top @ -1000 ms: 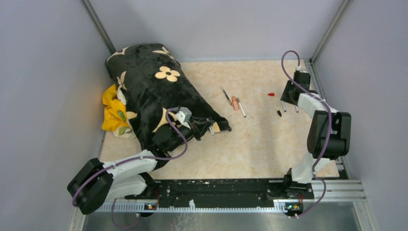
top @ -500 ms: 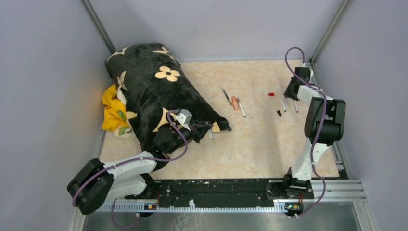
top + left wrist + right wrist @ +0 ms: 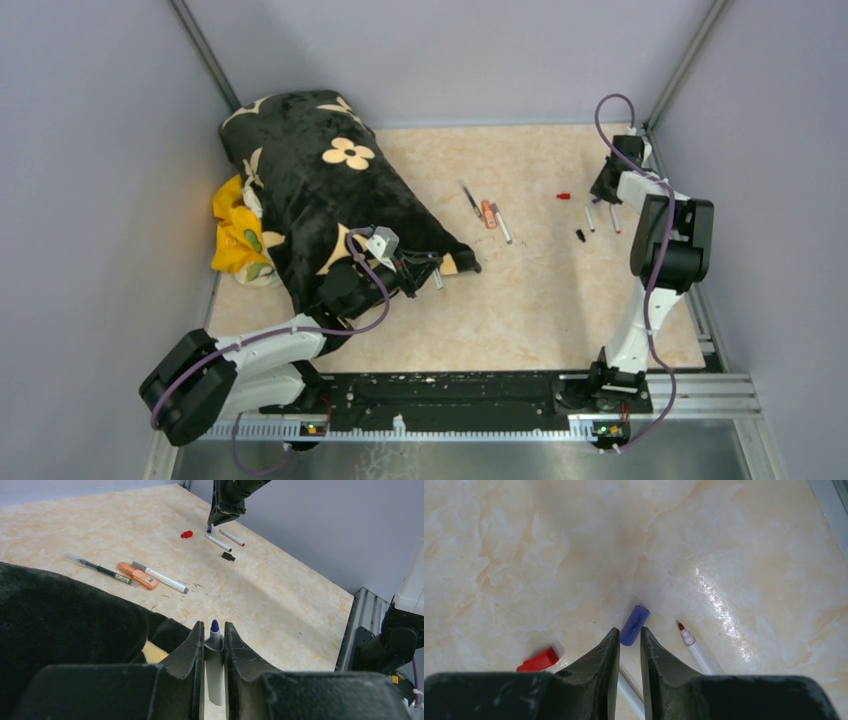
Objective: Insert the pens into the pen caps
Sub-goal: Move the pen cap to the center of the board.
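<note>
Big picture first: the pale marbled tabletop (image 3: 520, 300) carries everything, and a black plush blanket with cream flowers (image 3: 310, 190) sprawls over its left side, a crumpled yellow cloth (image 3: 235, 235) tucked against it.

Over the blanket's near edge, the left claw (image 3: 214, 630) is pinching a white-barrelled marker with a blue tip (image 3: 215, 667), nib poking clear beyond the fingers. Good hold, low on the barrel, nib free for a cap.

Far right corner now: the right claw (image 3: 629, 636) is down at the tabletop, fingers narrowly apart on either side of the near end of a small purple plastic cap (image 3: 636, 619). Whether they bite, I cannot tell.

Mid-table lie a thin dark pen (image 3: 100, 569), a stubby orange marker (image 3: 137, 575) and a white marker (image 3: 162, 580), side by side. A red-tipped white marker (image 3: 694, 647) sits just beside the purple cap. A tiny red cap (image 3: 539, 660) and a black cap (image 3: 228, 556) wait nearby.

My read: that cap is feather-light, stiff and slick, and round enough to roll or squirt out. Squeeze it across the closed end, leaving the mouth free.
</note>
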Controlling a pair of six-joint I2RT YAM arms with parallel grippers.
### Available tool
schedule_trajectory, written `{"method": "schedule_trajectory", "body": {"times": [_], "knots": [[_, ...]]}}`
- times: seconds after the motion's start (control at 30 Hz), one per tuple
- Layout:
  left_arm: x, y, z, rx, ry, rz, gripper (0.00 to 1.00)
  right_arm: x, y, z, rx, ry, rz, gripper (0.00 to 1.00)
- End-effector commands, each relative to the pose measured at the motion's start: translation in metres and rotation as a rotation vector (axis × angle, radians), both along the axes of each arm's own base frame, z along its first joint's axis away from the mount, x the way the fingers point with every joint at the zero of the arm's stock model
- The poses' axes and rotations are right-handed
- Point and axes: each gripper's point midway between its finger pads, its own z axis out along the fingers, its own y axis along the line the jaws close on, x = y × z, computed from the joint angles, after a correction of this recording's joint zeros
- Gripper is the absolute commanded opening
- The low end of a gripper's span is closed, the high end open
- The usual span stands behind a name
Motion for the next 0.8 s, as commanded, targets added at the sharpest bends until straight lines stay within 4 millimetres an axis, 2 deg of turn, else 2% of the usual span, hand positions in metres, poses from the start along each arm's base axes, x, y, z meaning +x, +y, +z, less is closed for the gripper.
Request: {"method": "schedule_trajectory", "body": {"times": [0.0, 0.27, 0.77], "knots": [[-0.002, 0.001, -0.003, -0.001, 0.008, -0.008, 0.0, 0.01, -0.005, 0.011, 0.035, -0.028, -0.029, 0.2], [-0.003, 0.0, -0.003, 0.0, 0.012, -0.013, 0.0, 0.006, 0.007, 0.009, 0.117, -0.031, -0.017, 0.21], [-0.002, -0.003, -0.002, 0.005, 0.023, -0.022, 0.0, 0.011, -0.01, 0.013, 0.066, -0.03, -0.086, 0.36]]}}
